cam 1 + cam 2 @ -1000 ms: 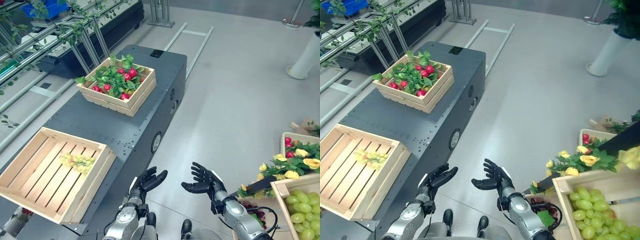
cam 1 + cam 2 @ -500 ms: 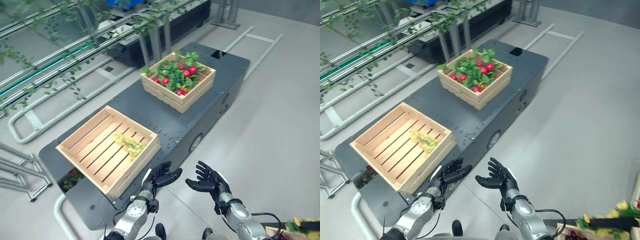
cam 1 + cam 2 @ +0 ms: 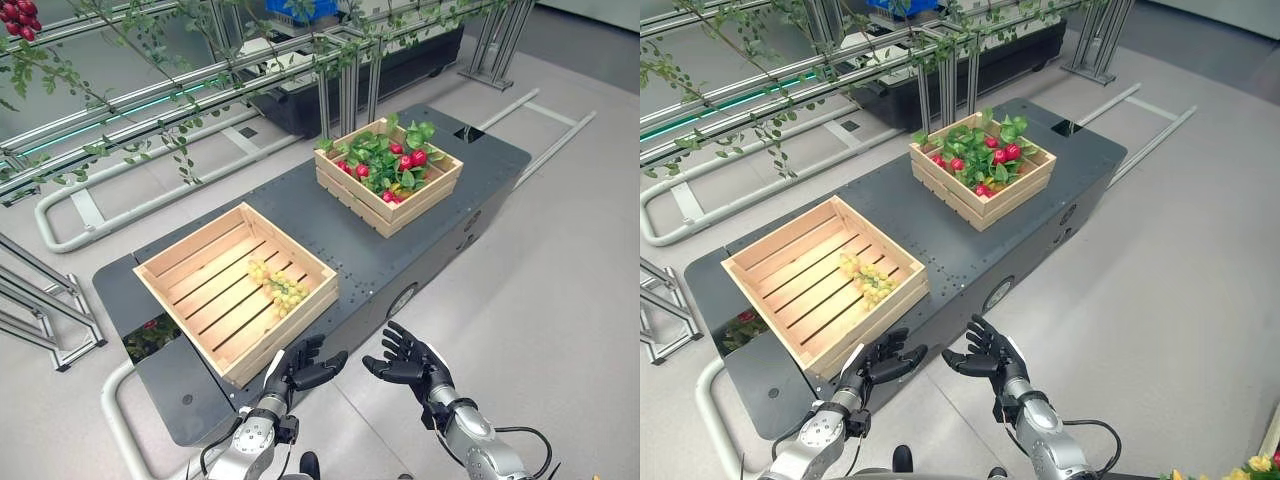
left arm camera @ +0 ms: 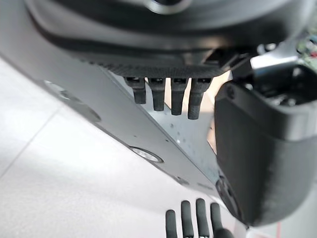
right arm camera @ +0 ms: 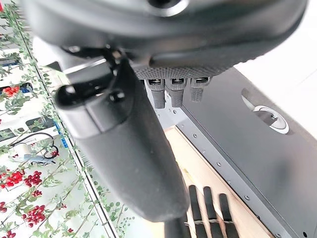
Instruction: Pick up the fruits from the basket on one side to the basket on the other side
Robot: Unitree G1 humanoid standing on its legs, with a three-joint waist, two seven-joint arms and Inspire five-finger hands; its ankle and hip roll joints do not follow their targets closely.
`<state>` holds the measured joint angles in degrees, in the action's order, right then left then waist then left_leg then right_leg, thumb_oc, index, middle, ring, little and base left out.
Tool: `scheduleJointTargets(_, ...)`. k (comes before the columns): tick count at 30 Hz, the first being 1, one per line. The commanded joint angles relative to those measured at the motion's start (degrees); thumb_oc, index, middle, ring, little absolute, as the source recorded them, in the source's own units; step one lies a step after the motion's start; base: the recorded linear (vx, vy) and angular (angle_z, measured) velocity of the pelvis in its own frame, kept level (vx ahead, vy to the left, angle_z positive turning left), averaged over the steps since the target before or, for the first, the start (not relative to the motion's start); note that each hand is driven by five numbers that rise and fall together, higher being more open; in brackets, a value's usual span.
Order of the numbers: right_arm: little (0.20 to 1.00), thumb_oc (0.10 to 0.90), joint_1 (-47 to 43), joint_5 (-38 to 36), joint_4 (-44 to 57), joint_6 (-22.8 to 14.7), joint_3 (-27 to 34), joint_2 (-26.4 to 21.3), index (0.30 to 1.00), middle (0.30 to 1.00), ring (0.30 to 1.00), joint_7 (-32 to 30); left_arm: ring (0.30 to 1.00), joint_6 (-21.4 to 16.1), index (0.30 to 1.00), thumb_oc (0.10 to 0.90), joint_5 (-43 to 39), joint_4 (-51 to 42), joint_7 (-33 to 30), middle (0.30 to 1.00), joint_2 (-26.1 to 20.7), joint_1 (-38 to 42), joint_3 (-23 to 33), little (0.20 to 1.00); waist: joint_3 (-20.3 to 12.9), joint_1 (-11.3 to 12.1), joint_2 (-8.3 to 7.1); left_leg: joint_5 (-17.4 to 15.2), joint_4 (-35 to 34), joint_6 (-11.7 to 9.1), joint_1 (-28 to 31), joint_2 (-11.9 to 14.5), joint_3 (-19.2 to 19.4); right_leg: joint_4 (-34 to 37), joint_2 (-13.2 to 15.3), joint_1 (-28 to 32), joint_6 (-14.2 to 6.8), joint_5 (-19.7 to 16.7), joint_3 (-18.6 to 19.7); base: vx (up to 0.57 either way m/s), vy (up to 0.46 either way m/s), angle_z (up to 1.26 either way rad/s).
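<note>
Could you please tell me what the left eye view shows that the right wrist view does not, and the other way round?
Left eye view alone: the grapes lying in the near crate, and the far crate of red fruits among leaves. Right wrist view alone: a broad vine wall with several red clusters; the left eye view catches just a corner of such vines. Shared: the dark platform, the near crate's edge, and the left hand and right hand, open and empty.

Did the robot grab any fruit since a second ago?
No. The camera swung, so the whole picture shifted. Both the left robot hand and right robot hand stayed open, holding nothing. The grapes still lie in the near crate; the red fruit hasn't moved.
</note>
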<state>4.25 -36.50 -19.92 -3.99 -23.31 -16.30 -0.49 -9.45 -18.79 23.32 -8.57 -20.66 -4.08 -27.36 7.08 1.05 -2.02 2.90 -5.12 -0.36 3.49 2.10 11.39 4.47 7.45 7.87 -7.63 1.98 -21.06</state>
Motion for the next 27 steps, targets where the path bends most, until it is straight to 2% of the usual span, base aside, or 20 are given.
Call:
scheduleJointTargets(1, 0.900, 0.800, -2.92, -3.57, 4.76, -6.38, 0.70, 1.86, 0.900, 0.900, 0.900, 1.43, 0.900, -7.88, 0.900, 0.800, 3.25, -4.43, 0.43, 0.900, -1.67, 5.64, -0.46, 0.900, 1.30, 1.29, 1.30, -4.31, 0.12, 2.63, 0.96, -0.82, 0.53, -4.79, 1.04, -2.30, 2.99, -0.58, 0.49, 0.06, 0.226, -0.04)
scheduleJointTargets(2, 0.900, 0.800, -3.04, -4.41, 4.70, -6.68, 0.96, 2.12, 0.900, 0.900, 0.900, 1.21, 0.900, -8.01, 0.900, 0.800, 2.90, -4.73, 0.79, 0.900, -2.03, 5.80, -0.25, 0.900, 1.59, 1.48, 1.37, -4.37, 0.12, 3.10, 0.75, -1.21, 0.33, -7.22, 1.51, -2.97, 2.96, -0.02, 0.75, 0.06, 0.256, -0.06)
scheduleJointTargets(4, 0.900, 0.800, -3.06, -4.98, 5.08, -7.48, 1.70, 2.52, 0.900, 0.900, 0.900, 0.54, 0.900, -8.43, 0.900, 0.800, 2.60, -5.31, 1.93, 0.900, -2.72, 6.14, 0.11, 0.900, 2.53, 1.50, 1.60, -4.31, 0.12, 4.48, 0.13, -2.33, 0.05, -17.70, 3.45, -6.63, 2.42, -1.55, 1.27, 0.03, 0.271, -0.07)
scheduleJointTargets(6, 0.900, 0.800, -2.86, -5.32, 5.91, -9.07, 2.02, 2.36, 0.900, 0.900, 0.900, -0.10, 0.900, -8.82, 0.900, 0.800, 2.94, -6.01, 2.52, 0.900, -3.22, 6.61, -0.35, 0.900, 4.12, 1.05, 2.07, -3.95, 0.12, 5.39, -0.33, -3.33, -1.32, -30.40, 5.07, -12.80, 2.13, -3.61, 3.94, 0.01, 0.208, -0.06)
scheduleJointTargets(8, 0.900, 0.800, -2.14, -6.37, 6.54, -9.71, 2.93, 1.88, 0.900, 0.900, 0.900, -0.48, 0.900, -7.84, 0.900, 0.800, 3.60, -6.68, 3.30, 0.900, -3.68, 6.75, -0.79, 0.900, 5.97, -0.17, 2.12, -3.90, 0.12, 5.57, 0.13, -4.09, -3.19, -35.79, 4.48, -16.96, 2.06, -5.12, 7.31, 0.04, 0.052, 0.22)
scheduleJointTargets(10, 0.900, 0.800, -1.23, -7.26, 7.28, -9.52, 3.49, 1.57, 0.900, 0.900, 0.900, 0.16, 0.900, -6.58, 0.900, 0.800, 3.50, -7.24, 3.26, 0.900, -4.20, 6.78, -0.70, 0.900, 6.72, -1.92, 2.13, -3.54, 0.12, 5.16, 0.36, -3.72, -5.14, -29.30, 0.51, -19.23, 3.06, -5.86, 10.42, 0.09, -0.153, 0.46)
scheduleJointTargets(11, 0.900, 0.800, -1.07, -7.48, 7.30, -9.43, 3.54, 1.55, 0.900, 0.900, 0.900, 0.60, 0.900, -6.39, 0.900, 0.800, 3.26, -7.22, 3.05, 0.900, -4.25, 6.90, -0.63, 0.900, 6.76, -2.26, 2.07, -3.66, 0.12, 4.98, 0.54, -3.60, -5.48, -26.32, -0.20, -19.06, 3.14, -5.87, 11.00, 0.14, -0.216, 0.62)
scheduleJointTargets(12, 0.900, 0.800, -1.30, -7.69, 6.85, -9.70, 3.61, 1.74, 0.900, 0.900, 0.900, 1.22, 0.900, -6.21, 0.900, 0.800, 3.11, -7.05, 2.56, 0.900, -4.11, 7.45, -0.47, 0.900, 6.67, -2.53, 1.96, -3.98, 0.12, 4.71, 0.57, -3.30, -5.59, -19.32, -0.86, -18.32, 3.25, -6.19, 11.64, 0.09, -0.151, 0.57)
scheduleJointTargets(13, 0.900, 0.800, -1.40, -7.72, 6.73, -9.75, 3.64, 1.79, 0.900, 0.900, 0.900, 1.37, 0.900, -6.16, 0.900, 0.800, 3.13, -7.00, 2.48, 0.900, -4.08, 7.58, -0.46, 0.900, 6.61, -2.53, 1.97, -4.02, 0.12, 4.67, 0.48, -3.23, -5.57, -18.06, -0.98, -18.20, 3.27, -6.41, 11.74, 0.13, -0.281, 0.60)
scheduleJointTargets(14, 0.900, 0.800, -2.40, -7.35, 5.33, -10.36, 3.62, 2.25, 0.900, 0.900, 0.900, 1.96, 0.900, -6.07, 0.900, 0.800, 3.26, -6.33, 1.23, 0.900, -3.60, 8.77, -0.85, 0.900, 6.55, -2.79, 1.69, -5.00, 0.12, 4.54, 0.31, -3.29, -5.92, -8.54, -1.63, -16.85, 2.72, -8.30, 13.45, 0.22, -0.403, 0.49)
scheduleJointTargets(15, 0.900, 0.800, -3.15, -7.44, 3.84, -10.93, 3.87, 2.55, 0.900, 0.900, 0.900, -0.85, 0.900, -5.21, 0.900, 0.800, 3.35, -5.05, 2.29, 0.900, -3.19, 9.24, -1.03, 0.900, 6.28, -3.44, 1.58, -5.17, 0.12, 4.91, 0.43, -3.45, -8.58, -7.17, -3.16, -15.27, 3.09, -6.88, 18.00, 0.30, -0.491, 0.54)
scheduleJointTargets(17, 0.900, 0.800, -3.40, -7.29, 3.69, -10.43, 4.34, 2.83, 0.900, 0.900, 0.900, -1.40, 0.900, -4.25, 0.900, 0.800, 1.75, -4.62, 2.58, 0.900, -2.78, 8.72, -0.65, 0.900, 5.95, -3.19, 1.48, -4.61, 0.36, 4.71, 0.32, -3.06, -8.40, -7.93, -3.18, -14.23, 3.26, -5.69, 17.11, 0.19, -0.277, 0.82)
scheduleJointTargets(19, 0.900, 0.800, -3.69, -6.77, 5.53, -9.93, 4.79, 2.03, 0.900, 0.900, 0.900, -0.19, 0.900, -3.46, 0.900, 0.800, -2.12, -6.03, 3.63, 0.900, -2.62, 6.63, 0.57, 0.900, 6.29, -2.50, 0.46, -5.85, 6.44, 3.79, -1.43, -1.91, -6.51, -8.91, -2.51, -13.35, 4.01, -4.41, 14.67, 0.16, -0.282, 0.81)
scheduleJointTargets(20, 0.900, 0.800, -3.65, -6.43, 6.12, -8.99, 5.07, 1.43, 0.900, 0.900, 0.900, -1.09, 0.900, -4.19, 0.900, 0.800, -2.04, -6.10, 3.76, 0.900, -2.29, 5.74, 1.06, 0.900, 6.95, -2.22, -0.50, -7.45, 13.57, 2.77, -3.74, -0.82, -4.12, -8.74, -1.93, -11.79, 4.97, -3.61, 13.07, 0.14, -0.268, 0.14)
scheduleJointTargets(22, 0.900, 0.800, -3.90, -6.14, 5.62, -8.52, 5.28, 1.02, 0.900, 0.900, 0.900, -3.05, 0.900, -4.39, 0.900, 0.800, -2.20, -5.72, 3.42, 0.900, -1.71, 6.12, 0.63, 0.900, 8.05, -2.01, -1.03, -5.57, 21.34, 1.35, -7.59, 0.34, -3.96, -8.55, -2.20, -10.29, 6.22, -2.98, 12.59, 0.08, -0.176, 0.11)
scheduleJointTargets(23, 0.900, 0.800, -4.04, -6.75, 4.80, -9.14, 5.41, 0.18, 0.900, 0.900, 0.900, -3.94, 0.900, -4.72, 0.900, 0.800, -1.95, -5.51, 3.35, 0.900, -0.94, 6.64, 0.32, 0.900, 9.47, -1.52, -1.12, -1.75, 26.06, -0.27, -11.72, 1.23, -5.03, -8.03, -2.52, -8.50, 7.33, -2.71, 11.79, 0.05, -0.083, 0.25)
scheduleJointTargets(24, 0.900, 0.800, -4.17, -7.08, 4.28, -9.68, 5.49, -0.19, 0.900, 0.900, 0.900, -3.78, 0.900, -5.25, 0.900, 0.800, -1.44, -5.43, 3.51, 0.900, -0.46, 6.85, 0.04, 0.900, 10.06, -1.35, -1.06, -0.41, 25.54, -0.86, -12.90, 1.36, -5.78, -7.54, -2.61, -7.60, 7.54, -2.65, 11.44, 0.07, 0.000, 0.47)
scheduleJointTargets(25, 0.900, 0.800, -4.32, -6.98, 3.60, -10.43, 5.71, -0.46, 0.900, 0.900, 0.900, -3.19, 0.900, -6.38, 0.900, 0.800, -0.31, -5.17, 3.87, 0.900, 0.07, 7.09, -0.41, 0.900, 10.45, -1.20, -1.01, 0.35, 21.15, -1.25, -12.70, 1.50, -5.88, -6.76, -2.48, -6.77, 7.32, -2.69, 11.21, 0.15, 0.136, 0.25)
scheduleJointTargets(26, 0.900, 0.800, -4.45, -6.11, 2.44, -11.49, 6.49, -0.79, 0.900, 0.900, 0.900, -3.26, 0.900, -8.04, 0.900, 0.800, 2.16, -4.73, 4.35, 0.900, 0.11, 7.76, -1.35, 0.900, 10.44, -1.51, -0.97, -1.40, 13.44, -0.35, -10.09, 1.68, -4.45, -5.49, -1.70, -6.50, 6.63, -3.01, 10.48, 0.18, 0.189, 0.17)
scheduleJointTargets(27, 0.900, 0.800, -4.19, -6.03, 2.25, -11.56, 6.90, -1.08, 0.900, 0.900, 0.900, -4.32, 0.900, -8.55, 0.900, 0.800, 4.11, -5.06, 3.65, 0.900, -0.33, 8.36, -1.88, 0.900, 10.21, -1.59, -0.92, -2.00, 11.90, 0.15, -9.18, 1.05, -5.31, -5.18, -1.16, -6.86, 6.19, -3.43, 10.38, 0.14, 0.170, -0.09)
